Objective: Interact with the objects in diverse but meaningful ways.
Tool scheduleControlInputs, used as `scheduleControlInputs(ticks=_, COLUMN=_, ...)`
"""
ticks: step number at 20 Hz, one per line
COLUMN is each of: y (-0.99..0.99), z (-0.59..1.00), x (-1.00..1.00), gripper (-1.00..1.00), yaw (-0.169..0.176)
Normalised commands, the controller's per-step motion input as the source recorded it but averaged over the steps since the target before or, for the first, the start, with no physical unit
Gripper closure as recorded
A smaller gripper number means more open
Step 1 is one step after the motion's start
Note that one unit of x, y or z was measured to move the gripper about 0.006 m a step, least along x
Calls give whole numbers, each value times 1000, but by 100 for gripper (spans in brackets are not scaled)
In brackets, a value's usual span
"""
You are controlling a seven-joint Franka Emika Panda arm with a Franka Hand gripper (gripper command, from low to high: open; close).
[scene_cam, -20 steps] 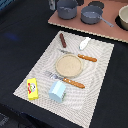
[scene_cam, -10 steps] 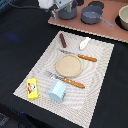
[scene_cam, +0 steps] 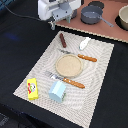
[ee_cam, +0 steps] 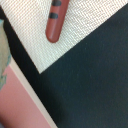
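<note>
You are in the approach step: the gripper [scene_cam: 52, 22] hangs above the far corner of the woven placemat [scene_cam: 100, 75] on the dark worktop [scene_cam: 20, 55], nothing picked up, and every item lies untouched. Nearest to it is the dark reddish-brown stick [scene_cam: 63, 40], flat on the mat just beside that corner; the wrist view shows its rounded end [ee_cam: 54, 27] close to the mat's edge, with bare worktop beyond. The white scoop-like piece [scene_cam: 85, 43] lies a little further along the same edge, toward the exterior view's right. The yellow pack [scene_cam: 32, 88] and the light blue-and-white box [scene_cam: 57, 91] sit well apart from the arm, at the near side of the mat, with a round plate [scene_cam: 68, 65] between two wooden-handled utensils in the middle. The fingers stand wide open. If the stick is your target, the next move likely calls for shifting over its middle, turning the fingers across its length, then lowering.
</note>
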Motion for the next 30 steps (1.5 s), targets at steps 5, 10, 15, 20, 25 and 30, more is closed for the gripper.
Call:
scheduleControlInputs(ticks=5, y=86, z=-348, x=263, gripper=-100, yaw=-70)
scheduleControlInputs(ticks=10, y=161, z=-269, x=283, gripper=-100, yaw=-53)
scheduleControlInputs(ticks=15, y=157, z=-229, x=254, gripper=-100, yaw=-39)
scheduleControlInputs(ticks=20, y=153, z=-143, x=246, gripper=-100, yaw=-33)
scheduleControlInputs(ticks=25, y=101, z=-143, x=151, gripper=-100, yaw=-28)
scheduleControlInputs(ticks=30, y=43, z=-261, x=66, gripper=-100, yaw=-21)
